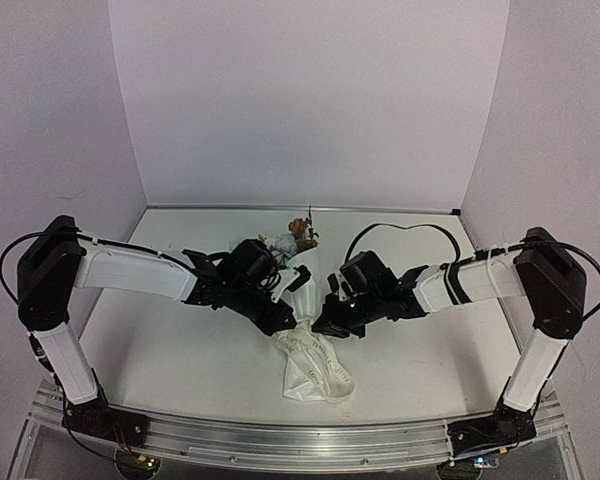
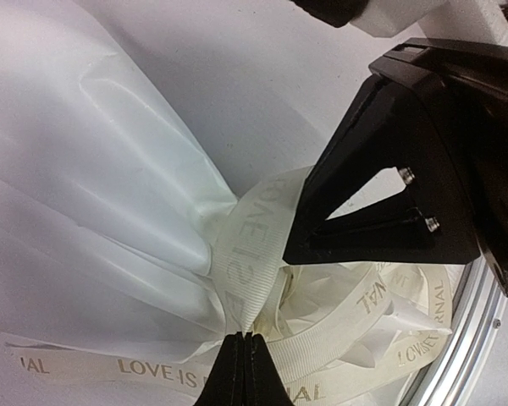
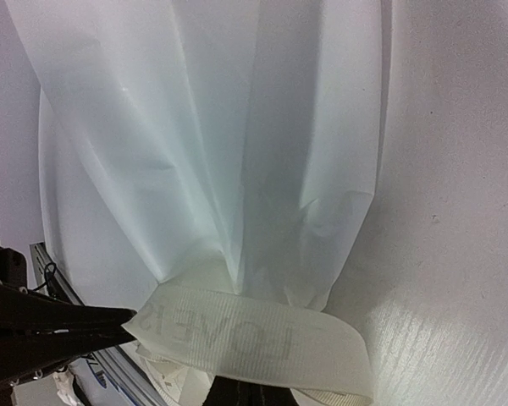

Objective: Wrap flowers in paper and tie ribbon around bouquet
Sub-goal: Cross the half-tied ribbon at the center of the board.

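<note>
On the left, my left gripper (image 2: 244, 347) is sitting pressed together with its tips right at the ribbon (image 2: 237, 254). I judge it is pinching a strand where the band is crossing the gathered paper (image 3: 237, 127), anchoring the wrap so a knot can be drawn against it. The bundle is lying mid-surface (image 1: 160, 350), with the flowers (image 1: 300, 232) pointing to the far side and the paper tail fanning toward the near rail (image 1: 310, 440). Loose ribbon is trailing beneath the bundle on the near side.

On the right, my right gripper (image 3: 235, 393) is also pressed together, meeting the band from the opposite side. It seems to be gripping the ribbon, though its tips are mostly hidden. The two grippers are working just beside each other, so I am seeing little room between them. Open surface is lying to the left and right for pulling outward, while the rail is crowding the paper tail.
</note>
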`<state>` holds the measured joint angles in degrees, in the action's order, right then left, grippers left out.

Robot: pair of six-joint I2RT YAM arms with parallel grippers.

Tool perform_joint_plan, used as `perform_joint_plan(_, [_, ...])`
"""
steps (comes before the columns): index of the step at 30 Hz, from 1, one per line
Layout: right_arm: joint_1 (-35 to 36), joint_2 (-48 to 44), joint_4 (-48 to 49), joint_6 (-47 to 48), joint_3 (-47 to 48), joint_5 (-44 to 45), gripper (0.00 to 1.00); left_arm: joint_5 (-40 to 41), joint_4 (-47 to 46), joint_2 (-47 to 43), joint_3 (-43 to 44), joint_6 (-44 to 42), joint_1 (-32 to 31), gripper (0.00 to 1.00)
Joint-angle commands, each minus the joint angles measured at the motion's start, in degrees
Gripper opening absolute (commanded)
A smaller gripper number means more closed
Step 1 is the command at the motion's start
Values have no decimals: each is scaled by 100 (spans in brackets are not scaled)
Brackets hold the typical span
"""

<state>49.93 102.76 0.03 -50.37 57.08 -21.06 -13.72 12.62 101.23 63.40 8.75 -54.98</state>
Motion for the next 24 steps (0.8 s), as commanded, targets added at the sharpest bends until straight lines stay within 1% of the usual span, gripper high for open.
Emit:
perform_joint_plan(1, [55,-218,89,131,62,39,0,19,-66,-122,274,-128,-4,0])
perform_joint_plan(13, [69,-256,6,263,-21,402,0,-258,-326,-623,133,-203,-8,0])
perform_joint_plan(21, [131,-285,30,500,215,360,0,-686,-363,-578,133,-305,-29,0])
perform_joint_plan(24, [149,-216,246,580,237,316,0,-783,-389,-598,132,-388,-47,0])
